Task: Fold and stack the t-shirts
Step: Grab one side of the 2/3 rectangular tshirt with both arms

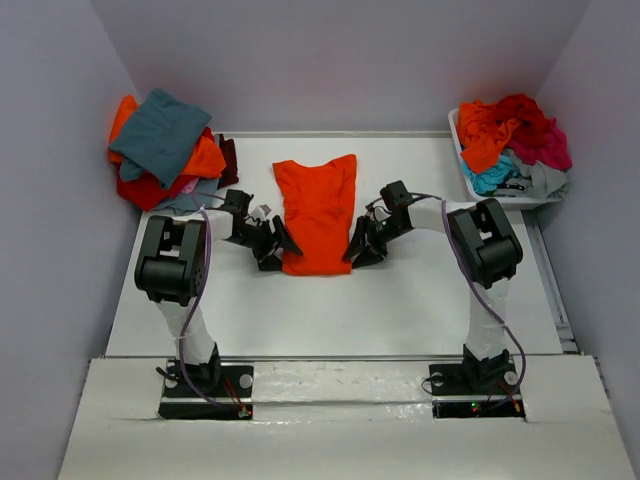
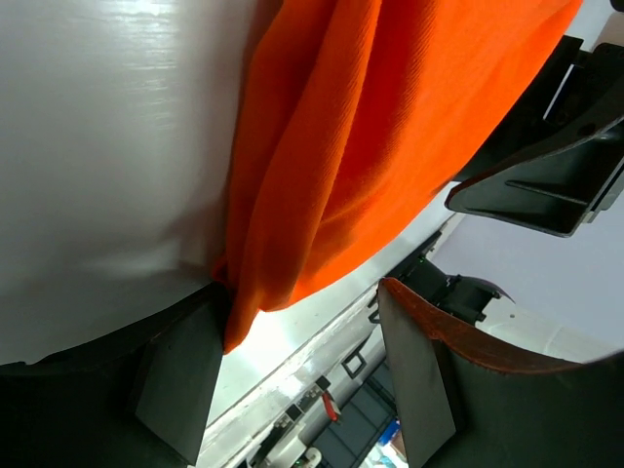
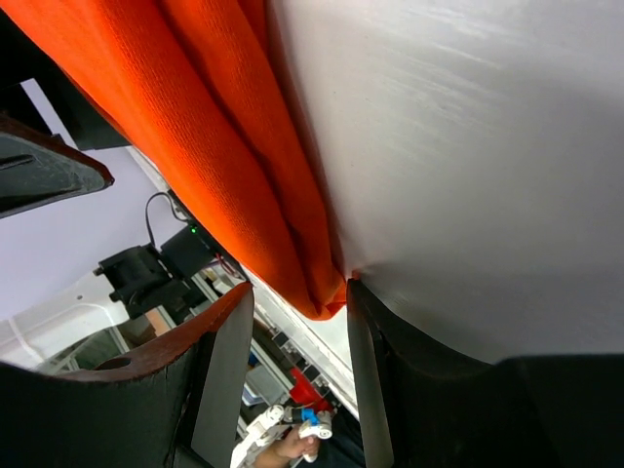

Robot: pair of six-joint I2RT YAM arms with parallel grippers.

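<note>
The bright orange t-shirt (image 1: 316, 208) lies flat in the middle of the table, narrowed to a long strip with its neck toward the back. My left gripper (image 1: 281, 243) sits at its near left corner and my right gripper (image 1: 356, 248) at its near right corner. In the left wrist view the left gripper (image 2: 297, 375) is open, and the orange hem (image 2: 292, 195) just touches one finger (image 2: 180, 380). In the right wrist view the right gripper (image 3: 297, 380) is open, with the shirt's corner (image 3: 317, 292) at the mouth of its jaws, not pinched.
At the back left, on the table's corner, lies a heap of t-shirts (image 1: 160, 130): teal-grey on top, orange and red beneath. A white bin (image 1: 460, 135) at the back right holds orange, red, magenta, turquoise and grey shirts. Grey walls close in both sides.
</note>
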